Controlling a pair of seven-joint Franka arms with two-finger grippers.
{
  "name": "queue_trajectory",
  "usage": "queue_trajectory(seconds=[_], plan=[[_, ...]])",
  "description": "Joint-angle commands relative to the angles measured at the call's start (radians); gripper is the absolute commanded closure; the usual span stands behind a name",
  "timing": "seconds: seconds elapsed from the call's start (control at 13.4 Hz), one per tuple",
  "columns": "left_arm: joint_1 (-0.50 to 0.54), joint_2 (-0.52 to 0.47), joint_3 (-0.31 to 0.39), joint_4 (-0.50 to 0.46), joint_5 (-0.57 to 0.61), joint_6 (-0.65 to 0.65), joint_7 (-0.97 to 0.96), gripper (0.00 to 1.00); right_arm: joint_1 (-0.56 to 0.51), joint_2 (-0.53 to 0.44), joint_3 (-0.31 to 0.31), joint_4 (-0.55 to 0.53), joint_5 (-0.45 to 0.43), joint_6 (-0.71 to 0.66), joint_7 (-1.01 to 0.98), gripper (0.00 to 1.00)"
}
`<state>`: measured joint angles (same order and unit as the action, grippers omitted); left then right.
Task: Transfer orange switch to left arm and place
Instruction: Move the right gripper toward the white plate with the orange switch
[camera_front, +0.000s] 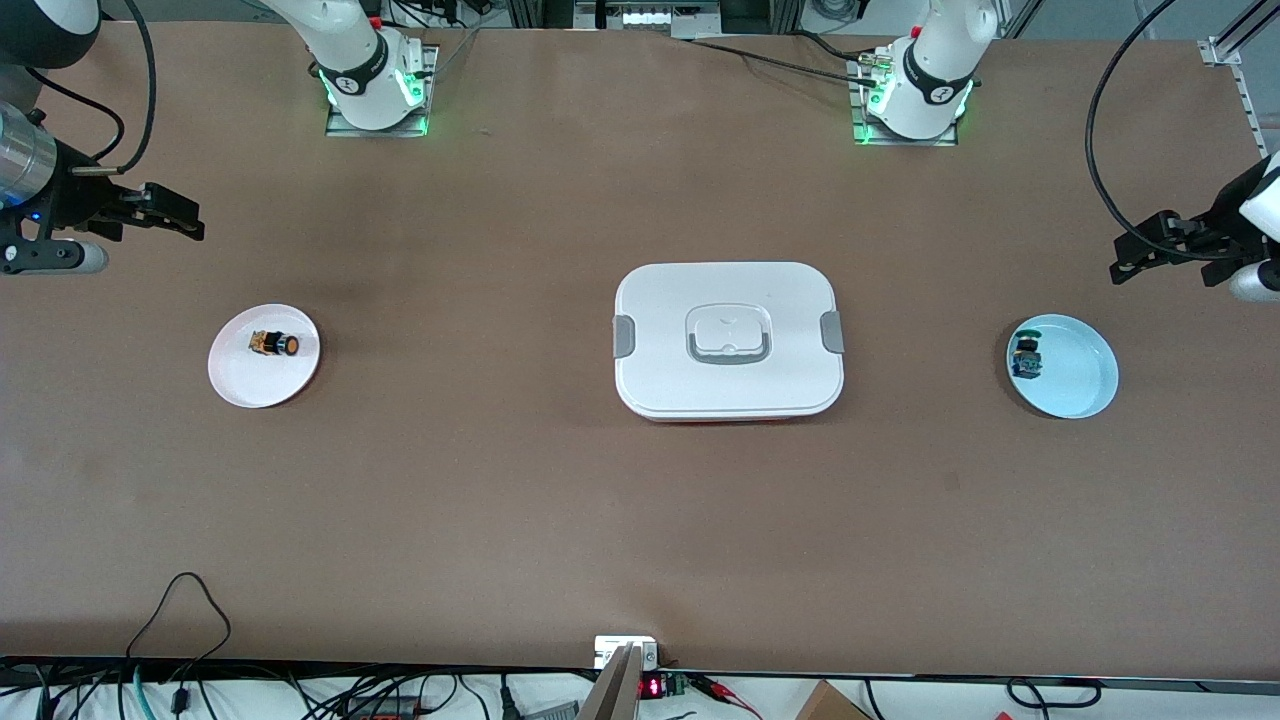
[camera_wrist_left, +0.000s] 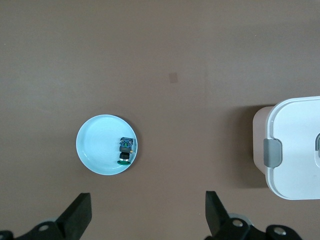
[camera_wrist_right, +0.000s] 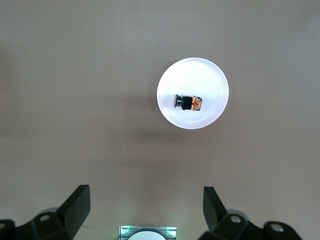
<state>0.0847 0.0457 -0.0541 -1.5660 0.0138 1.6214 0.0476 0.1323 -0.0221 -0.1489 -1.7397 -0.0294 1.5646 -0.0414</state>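
You see the orange switch (camera_front: 275, 344) lying on the white plate (camera_front: 240, 385), at nine o'clock from the box (camera_front: 728, 340). Both end effectors, left (camera_front: 1128, 257) and right (camera_front: 186, 215), hang wide open and empty. No writing is readable.

1. Two white jointed arms with dark grey bands; green lights glow at the right arm's base (camera_front: 375, 95) and the left arm's base (camera_front: 915, 100).
2. Black cables loop from both wrists.
3. The right pincer (camera_front: 180, 218) and left pincer (camera_front: 1130, 262) are black, with wedge-shaped fingers (camera_wrist_right: 77, 202).

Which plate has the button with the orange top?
The white plate at the right arm's end of the table holds the orange switch. The light blue plate holds a green-capped switch instead.
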Motion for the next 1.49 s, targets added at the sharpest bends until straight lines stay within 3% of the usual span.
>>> queue_trajectory(seconds=[0.0,0.74,1.41], plan=[[0.010,0.013,-0.003,0.034,-0.022,-0.028,0.023,0.00,-0.007,0.005,0.002,0.019,0.006,-0.024,0.005,0.00],[0.010,0.014,-0.003,0.034,-0.022,-0.029,0.023,0.00,-0.013,0.047,-0.001,0.014,0.000,0.015,0.005,0.00],[0.010,0.013,-0.003,0.034,-0.022,-0.029,0.023,0.00,-0.043,0.198,-0.003,0.020,0.009,0.021,-0.006,0.00]])
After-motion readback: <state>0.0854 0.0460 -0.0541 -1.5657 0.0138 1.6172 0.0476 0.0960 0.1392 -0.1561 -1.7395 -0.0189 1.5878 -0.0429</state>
